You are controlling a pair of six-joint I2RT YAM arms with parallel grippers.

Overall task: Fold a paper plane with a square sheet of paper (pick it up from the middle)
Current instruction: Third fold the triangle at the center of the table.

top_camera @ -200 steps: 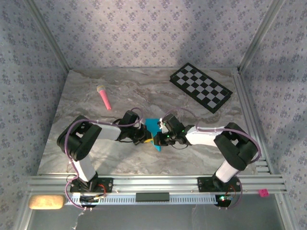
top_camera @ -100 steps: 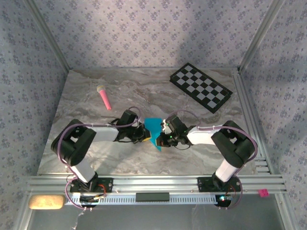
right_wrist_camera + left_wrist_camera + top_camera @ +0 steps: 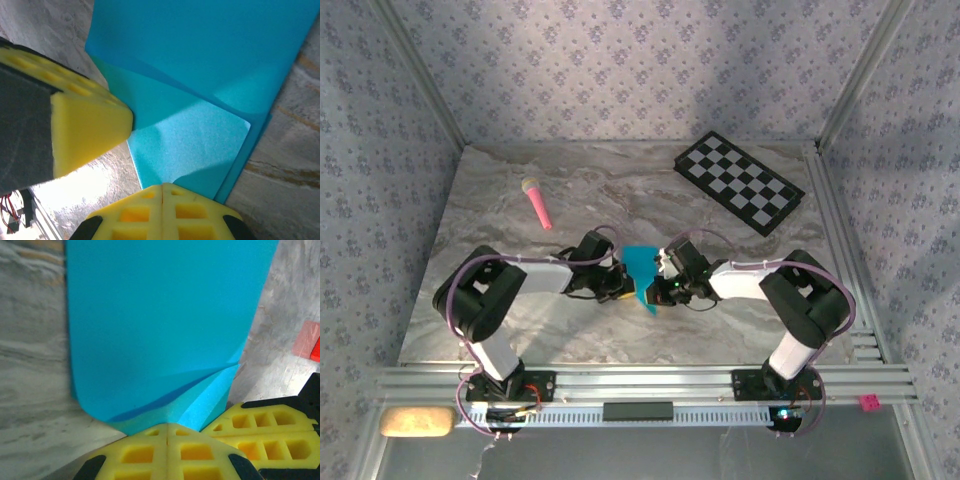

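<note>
The top camera looked down from above and behind the arms onto the whole table (image 3: 620, 190). Each wrist camera sat very close, facing past its own yellow fingers (image 3: 150, 455) at the paper (image 3: 640, 266), which all three views shared.

Items in view, counted: 2 arms (left arm (image 3: 515, 278), right arm (image 3: 770, 278)); 2 grippers (left gripper (image 3: 620, 287), right gripper (image 3: 659, 288)), each with 2 yellow fingers (image 3: 145, 456); 1 cyan-blue paper sheet (image 3: 641, 266), partly folded; 1 black-and-white checkered board (image 3: 738, 182); 1 pink stick (image 3: 537, 204); 1 tan pad (image 3: 416, 421); 1 small pink tag (image 3: 868, 403); 1 marble-patterned table (image 3: 620, 190).
</note>
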